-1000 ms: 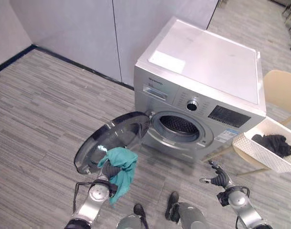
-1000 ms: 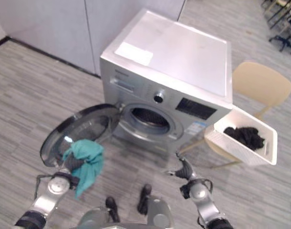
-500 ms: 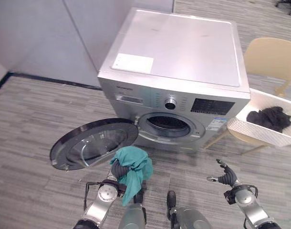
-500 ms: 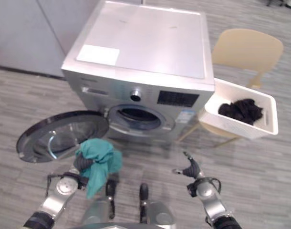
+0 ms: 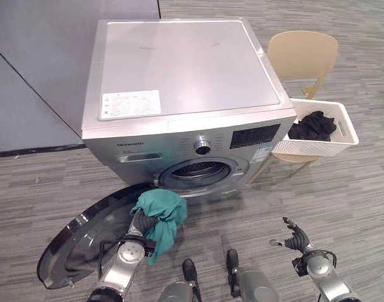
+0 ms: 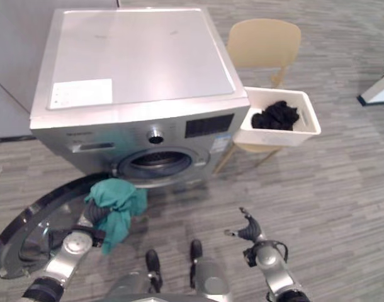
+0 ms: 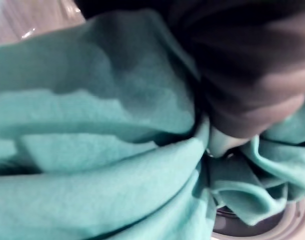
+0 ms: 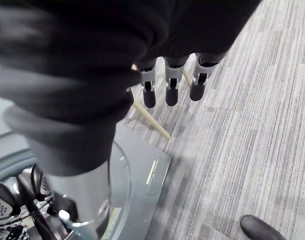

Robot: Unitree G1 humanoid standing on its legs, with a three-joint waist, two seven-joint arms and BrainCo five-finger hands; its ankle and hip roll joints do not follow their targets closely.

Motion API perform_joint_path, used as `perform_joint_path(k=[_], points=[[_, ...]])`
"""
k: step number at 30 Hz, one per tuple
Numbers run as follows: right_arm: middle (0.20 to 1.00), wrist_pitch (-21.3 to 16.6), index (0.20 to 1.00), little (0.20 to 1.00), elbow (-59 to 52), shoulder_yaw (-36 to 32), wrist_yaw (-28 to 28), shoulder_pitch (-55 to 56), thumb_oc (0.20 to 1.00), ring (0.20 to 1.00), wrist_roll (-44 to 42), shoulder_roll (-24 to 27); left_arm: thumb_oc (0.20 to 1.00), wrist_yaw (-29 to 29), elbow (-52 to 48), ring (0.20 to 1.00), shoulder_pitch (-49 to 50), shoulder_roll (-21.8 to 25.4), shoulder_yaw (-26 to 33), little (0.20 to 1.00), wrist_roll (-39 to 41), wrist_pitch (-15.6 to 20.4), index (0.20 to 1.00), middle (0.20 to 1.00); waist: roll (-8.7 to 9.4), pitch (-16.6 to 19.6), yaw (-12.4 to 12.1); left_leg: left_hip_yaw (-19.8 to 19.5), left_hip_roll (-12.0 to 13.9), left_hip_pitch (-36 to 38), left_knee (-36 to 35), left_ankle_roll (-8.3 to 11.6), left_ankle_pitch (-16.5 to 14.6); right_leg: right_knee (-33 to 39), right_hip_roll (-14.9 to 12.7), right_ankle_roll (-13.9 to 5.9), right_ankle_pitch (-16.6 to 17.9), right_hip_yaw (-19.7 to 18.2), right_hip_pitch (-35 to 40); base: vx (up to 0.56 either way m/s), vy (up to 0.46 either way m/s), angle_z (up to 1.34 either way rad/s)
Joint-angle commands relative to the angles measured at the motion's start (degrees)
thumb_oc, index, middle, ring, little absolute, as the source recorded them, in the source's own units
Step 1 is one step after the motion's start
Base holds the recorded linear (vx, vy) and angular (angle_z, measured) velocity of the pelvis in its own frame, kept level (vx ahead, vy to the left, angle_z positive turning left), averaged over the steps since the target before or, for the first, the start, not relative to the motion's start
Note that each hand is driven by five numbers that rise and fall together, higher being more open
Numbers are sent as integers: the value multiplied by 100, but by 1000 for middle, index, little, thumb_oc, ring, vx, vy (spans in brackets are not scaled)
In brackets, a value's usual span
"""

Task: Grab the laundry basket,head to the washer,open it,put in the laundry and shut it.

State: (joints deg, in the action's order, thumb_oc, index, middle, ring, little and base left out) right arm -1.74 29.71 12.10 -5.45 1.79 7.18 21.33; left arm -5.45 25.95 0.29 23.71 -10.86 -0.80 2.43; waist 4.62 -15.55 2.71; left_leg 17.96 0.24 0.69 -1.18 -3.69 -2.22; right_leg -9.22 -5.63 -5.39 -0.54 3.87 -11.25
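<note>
1. Just beyond the left hand (image 5: pixel 140 225): washer (image 5: pixel 179 113), silver front-loader, seen more squarely from the front than half a second ago, the whole view having swung round.
2. Washer door (image 5: pixel 79 242): swung fully open and low, lying below and beside the left hand; drum opening (image 5: pixel 198 171) is uncovered, just past the hand.
3. Teal cloth (image 5: pixel 159 214): bunched over the left hand, one end hanging down; fingers curled into it, as before. The left wrist view shows the cloth (image 7: pixel 92 150) pressed close against the dark ribbed cover. The cloth now sits closer to the drum opening than a second ago.
4. Right hand (image 5: pixel 294 236): raised low in front of the washer, well apart from the left hand, fingers relaxed and spread, holding nothing; posture unchanged.
5. Laundry basket (image 5: pixel 343 129): white, resting on the beige chair (image 5: pixel 302 56) beyond the right hand, beside the washer.
6. Dark clothing (image 5: pixel 311 126): heaped inside the basket.
</note>
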Motion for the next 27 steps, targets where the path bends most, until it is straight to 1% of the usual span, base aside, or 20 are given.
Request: perform_joint_path(k=[1,2,4,5,6,8,9,10,11,12,14,15,16,17,19,21,24,25,26,27], points=[[1000,-83,1000,1000,-99,-9,-122,-147,1000,1000,-46,26,200,-169,-193,200,-15,40,91,200,137,281,200,200,-3,55,1,-380,186,323,710,234,-916,426,-120,-467,262,344,-409,389,-253,-20],[1000,-97,1000,1000,-130,-40,-118,-104,1000,1000,-64,30,200,-161,-186,200,-21,27,51,200,136,293,200,200,53,57,35,-424,129,312,733,247,-853,497,-180,-429,358,300,-402,346,-236,-3],[1000,-134,1000,1000,-127,-75,-121,3,1000,1000,-101,17,200,-127,-183,200,35,-39,30,200,101,296,200,200,78,170,95,-562,126,440,742,295,-925,528,-153,-352,423,141,-271,270,-229,30],[1000,-155,1000,1000,-52,-81,-146,16,1000,1000,-88,21,200,-109,-148,200,68,-110,40,200,139,294,200,200,50,235,106,-599,221,490,777,381,-896,522,-136,-297,432,154,-213,300,-263,98],[1000,-163,1000,1000,-22,-97,-169,24,1000,1000,-93,59,200,-82,-163,200,100,-156,20,200,174,280,200,200,-3,255,122,-657,393,429,1036,486,-794,532,-82,-233,410,224,-90,240,-292,102],[1000,-191,1000,1000,-65,-124,-214,44,1000,1000,-167,142,200,-74,-155,200,108,-211,-28,200,215,250,200,200,-12,256,97,-801,559,133,1729,549,-576,578,24,-75,337,284,90,174,-296,61],[1000,-199,1000,1000,-64,-149,-243,32,1000,1000,-211,193,200,-86,-98,200,81,-238,-56,200,235,243,200,200,-16,233,82,-921,598,-35,2005,603,-418,593,78,-2,267,325,177,117,-226,40],[1000,-187,1000,1000,-75,-179,-265,28,1000,1000,-226,227,200,-85,-73,200,56,-257,-67,200,263,229,200,200,16,234,77,-954,607,-188,2086,613,-289,611,59,48,215,366,221,50,-130,41],[1000,-187,1000,1000,-75,-181,-265,28,1000,1000,-226,228,200,-86,-72,200,54,-258,-69,200,263,228,200,200,13,238,90,-970,608,-207,2101,615,-291,610,57,51,212,381,217,31,-70,28],[1000,-187,1000,1000,-25,-182,-293,14,1000,1000,-230,271,200,-96,-8,200,8,-311,-100,200,298,226,200,200,-4,204,80,-975,652,-313,2054,603,-326,614,60,91,112,456,300,41,-62,13],[1000,-197,1000,1000,64,-210,-343,-41,1000,1000,-285,350,200,-146,145,200,-58,-348,-111,200,294,215,200,200,55,161,17,-1014,535,-671,1656,538,-440,638,10,92,-19,535,429,81,-70,35],[1000,-190,1000,1000,88,-224,-356,-53,1000,1000,-312,359,200,-153,162,200,-78,-339,-102,200,297,209,200,200,56,146,-6,-959,554,-799,1434,569,-287,644,12,85,-39,571,432,59,-23,51],[1000,-191,1000,1000,90,-224,-357,-52,1000,1000,-312,361,200,-153,162,200,-77,-342,-104,200,298,209,200,200,51,135,-9,-959,557,-771,1423,572,-298,634,15,84,-57,571,448,13,33,48],[1000,-185,1000,1000,153,-214,-388,-61,1000,1000,-332,335,200,-190,183,200,-40,-325,-51,200,288,208,200,200,23,82,-85,-889,633,-852,1162,648,-126,539,50,97,-155,591,419,30,42,35],[1000,-190,1000,1000,156,-205,-380,-54,1000,1000,-319,314,200,-201,179,200,-11,-310,-18,200,274,197,200,200,13,70,-92,-924,614,-813,1102,643,-121,484,64,88,-159,594,421,19,50,-9],[1000,-181,1000,1000,164,-181,-362,-87,1000,1000,-310,258,200,-271,164,200,46,-248,67,200,196,157,200,200,41,-23,-135,-924,557,-869,1155,588,-173,172,48,86,-188,599,278,-59,73,-41],[1000,-170,1000,1000,174,-80,-432,-307,1000,1000,-415,181,200,-488,161,200,-188,-151,106,200,259,177,200,200,89,-367,-189,-918,531,-1346,1550,509,-273,-387,-67,120,-218,521,-350,-219,42,-23],[1000,-174,1000,1000,166,-39,-474,-417,1000,1000,-455,168,200,-575,158,200,-298,-146,110,200,308,193,200,200,104,-461,-205,-915,529,-1563,1756,488,-329,-577,-102,144,-224,486,-599,-166,40,0],[1000,-177,1000,1000,115,-16,-521,-472,1000,1000,-498,158,200,-678,140,200,-410,-156,119,200,382,213,200,200,80,-527,-225,-958,530,-1754,2039,497,-557,-833,-104,123,-383,438,-810,-151,25,20],[1000,-179,1000,1000,61,18,-582,-569,1000,1000,-557,147,200,-747,133,200,-546,-199,115,200,557,250,200,200,74,-559,-233,-970,526,-2072,2328,475,-647,-1062,-118,150,-443,429,-1118,-106,22,24]])
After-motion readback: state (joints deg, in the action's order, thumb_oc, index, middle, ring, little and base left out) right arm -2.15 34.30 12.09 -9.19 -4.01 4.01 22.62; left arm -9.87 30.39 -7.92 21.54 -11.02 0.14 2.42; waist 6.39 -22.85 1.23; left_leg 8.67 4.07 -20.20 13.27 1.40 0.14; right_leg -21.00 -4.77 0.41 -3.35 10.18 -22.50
